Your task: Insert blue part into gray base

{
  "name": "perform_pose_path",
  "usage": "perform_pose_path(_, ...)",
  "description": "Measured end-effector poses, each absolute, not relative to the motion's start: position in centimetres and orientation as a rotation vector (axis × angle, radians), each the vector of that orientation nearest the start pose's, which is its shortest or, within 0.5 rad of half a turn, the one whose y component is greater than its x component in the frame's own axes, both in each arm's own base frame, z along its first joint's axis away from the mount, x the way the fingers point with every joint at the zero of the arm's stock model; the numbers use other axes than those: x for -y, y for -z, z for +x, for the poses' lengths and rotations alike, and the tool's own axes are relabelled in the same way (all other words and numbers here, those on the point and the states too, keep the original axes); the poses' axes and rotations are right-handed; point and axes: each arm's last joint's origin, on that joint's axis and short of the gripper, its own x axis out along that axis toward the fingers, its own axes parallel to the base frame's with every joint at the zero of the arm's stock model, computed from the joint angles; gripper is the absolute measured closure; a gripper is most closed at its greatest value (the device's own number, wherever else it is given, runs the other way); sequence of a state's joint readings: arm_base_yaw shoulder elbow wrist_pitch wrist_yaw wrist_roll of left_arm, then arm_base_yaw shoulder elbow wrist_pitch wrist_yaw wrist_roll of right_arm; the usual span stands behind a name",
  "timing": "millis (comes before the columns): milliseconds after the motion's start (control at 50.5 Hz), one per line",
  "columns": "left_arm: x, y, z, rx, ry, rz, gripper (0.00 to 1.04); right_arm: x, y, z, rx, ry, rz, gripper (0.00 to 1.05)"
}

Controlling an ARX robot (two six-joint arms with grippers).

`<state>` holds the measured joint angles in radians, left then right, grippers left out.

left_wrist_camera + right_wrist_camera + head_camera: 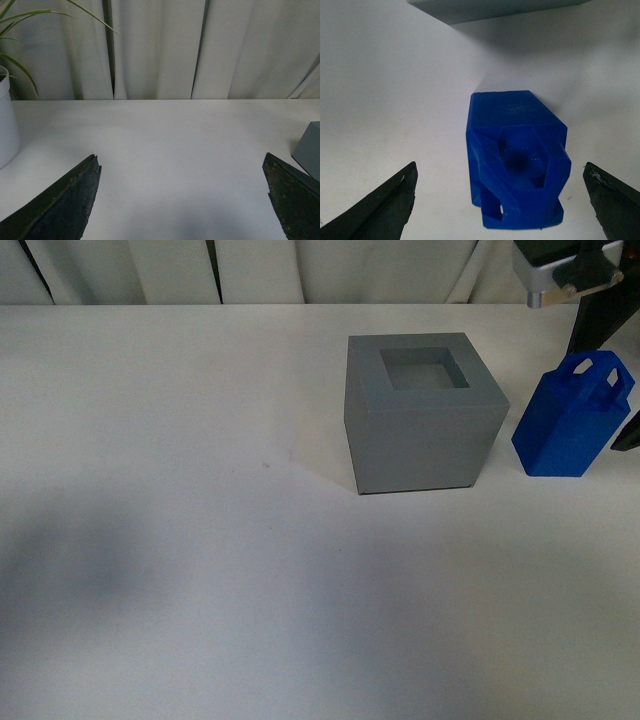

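The right end effector point(500, 167), wide open, hangs directly above the blue block point(512, 120) standing loops-up beside the gray cube point(420, 440); the left end effector point(181, 157), open too, is farther off.

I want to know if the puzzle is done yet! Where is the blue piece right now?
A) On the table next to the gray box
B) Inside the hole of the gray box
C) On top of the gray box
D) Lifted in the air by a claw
A: the blue part sits on the table beside the gray base, whose square hole is empty, and the right claw is open around it, not gripping.
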<state>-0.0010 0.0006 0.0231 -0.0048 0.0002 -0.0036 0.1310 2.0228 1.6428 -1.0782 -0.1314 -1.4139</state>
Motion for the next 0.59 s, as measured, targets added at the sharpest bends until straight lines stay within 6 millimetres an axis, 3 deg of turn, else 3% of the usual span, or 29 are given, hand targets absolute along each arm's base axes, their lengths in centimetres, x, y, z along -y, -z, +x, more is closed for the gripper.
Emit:
perform_pose_path(159,0.0,-17.1,9.6,0.018,0.001,-0.004,0.06,-5.7,-19.7,39.8,-1.06,-1.207,-1.126,0.07)
perform_pose_path(555,0.0,-17.1,9.6,0.018,0.001,-0.004,0.06,-6.2,-18.8,40.6,-1.054,-1.211,-1.129,0.07)
perform_pose_path(595,0.0,-17.1,9.6,0.018,0.001,-0.004,0.06,-6.2,-18.7,40.6,-1.055,-1.211,-1.129,0.11)
